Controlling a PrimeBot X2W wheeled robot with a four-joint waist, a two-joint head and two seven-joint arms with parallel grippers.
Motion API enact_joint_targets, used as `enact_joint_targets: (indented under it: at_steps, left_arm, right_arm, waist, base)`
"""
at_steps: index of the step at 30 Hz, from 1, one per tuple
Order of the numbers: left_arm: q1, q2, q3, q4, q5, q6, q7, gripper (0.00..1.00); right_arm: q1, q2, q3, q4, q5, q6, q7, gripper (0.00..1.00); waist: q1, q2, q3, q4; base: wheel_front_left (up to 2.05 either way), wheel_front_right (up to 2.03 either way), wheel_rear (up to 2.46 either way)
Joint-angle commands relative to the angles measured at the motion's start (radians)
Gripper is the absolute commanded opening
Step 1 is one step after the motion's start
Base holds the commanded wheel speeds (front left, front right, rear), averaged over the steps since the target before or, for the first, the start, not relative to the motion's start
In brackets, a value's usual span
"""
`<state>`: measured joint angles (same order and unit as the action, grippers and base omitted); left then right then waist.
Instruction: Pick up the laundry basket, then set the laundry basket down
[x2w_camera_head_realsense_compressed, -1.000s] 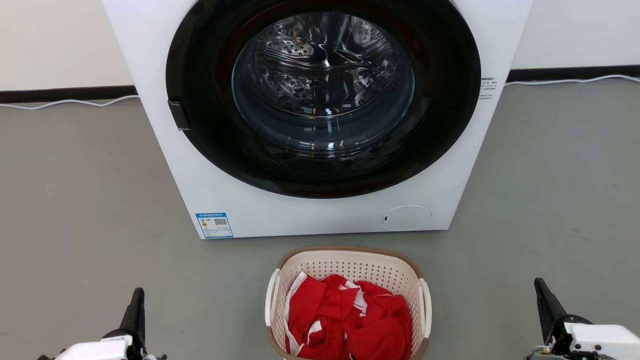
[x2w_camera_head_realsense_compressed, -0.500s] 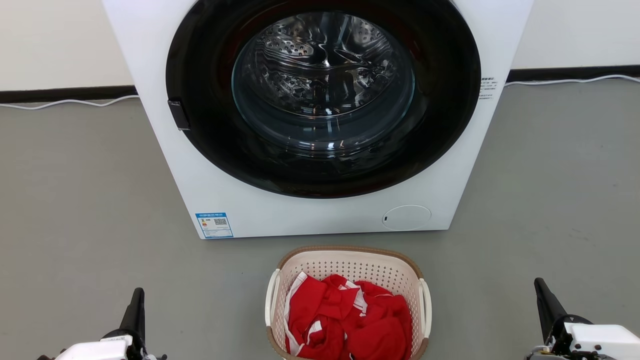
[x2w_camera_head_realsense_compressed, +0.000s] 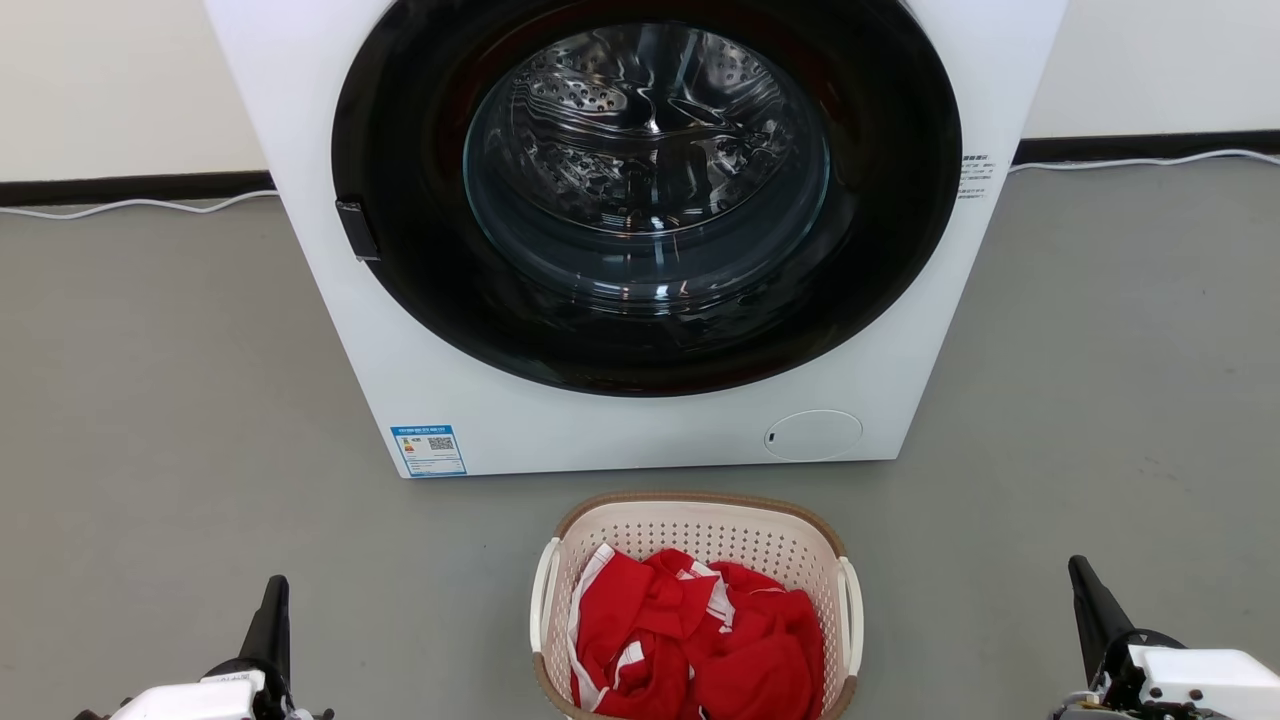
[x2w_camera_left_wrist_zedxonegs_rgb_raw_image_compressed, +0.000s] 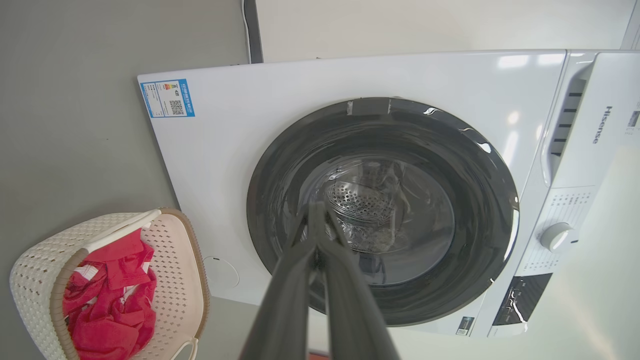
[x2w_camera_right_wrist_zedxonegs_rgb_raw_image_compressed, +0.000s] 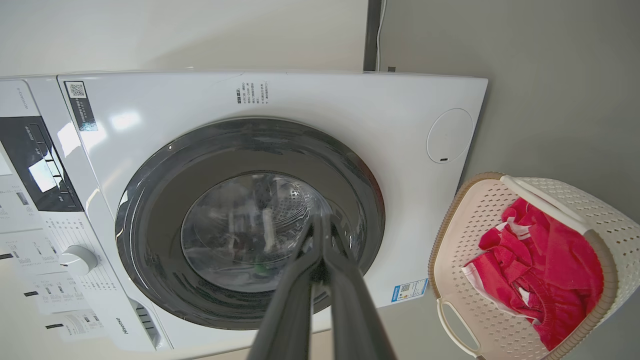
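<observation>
The laundry basket (x2w_camera_head_realsense_compressed: 700, 535), cream with perforated walls, a brown rim and white loop handles, stands on the grey floor at the bottom centre of the head view, holding red and white clothes (x2w_camera_head_realsense_compressed: 700, 640). It also appears in the left wrist view (x2w_camera_left_wrist_zedxonegs_rgb_raw_image_compressed: 172, 260) and the right wrist view (x2w_camera_right_wrist_zedxonegs_rgb_raw_image_compressed: 465, 235). My left gripper (x2w_camera_head_realsense_compressed: 275, 590) is low at the left, well apart from the basket, fingers together and holding nothing (x2w_camera_left_wrist_zedxonegs_rgb_raw_image_compressed: 315, 210). My right gripper (x2w_camera_head_realsense_compressed: 1080, 572) is low at the right, also apart from the basket and shut with nothing in it (x2w_camera_right_wrist_zedxonegs_rgb_raw_image_compressed: 322, 222).
A large white washing machine (x2w_camera_head_realsense_compressed: 450, 380) with a closed dark round door (x2w_camera_head_realsense_compressed: 645, 190) stands just behind the basket. A white cable (x2w_camera_head_realsense_compressed: 130, 205) runs along the dark skirting at the wall. Grey floor (x2w_camera_head_realsense_compressed: 170, 400) stretches on both sides of the machine and basket.
</observation>
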<state>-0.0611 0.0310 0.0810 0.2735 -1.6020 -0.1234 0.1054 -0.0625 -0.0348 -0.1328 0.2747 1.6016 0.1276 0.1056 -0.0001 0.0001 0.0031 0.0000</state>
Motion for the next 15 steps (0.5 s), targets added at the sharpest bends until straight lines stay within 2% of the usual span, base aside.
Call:
enact_joint_targets:
  at_steps: [1,15]
  left_arm:
    - [-0.047,0.019,0.033,-0.028,-0.007,-0.007,0.008,0.00]
    - [-0.047,0.019,0.033,-0.028,-0.007,-0.007,0.008,0.00]
  right_arm:
    - [-0.045,-0.015,0.019,-0.030,0.007,0.003,0.007,0.00]
    - [-0.045,-0.015,0.019,-0.030,0.007,0.003,0.007,0.00]
  waist:
    - [0.0001,-0.0001,0.000,0.000]
    - [0.0001,-0.0001,0.000,0.000]
  base:
    - [0.00,0.00,0.00]
    - [0.00,0.00,0.00]
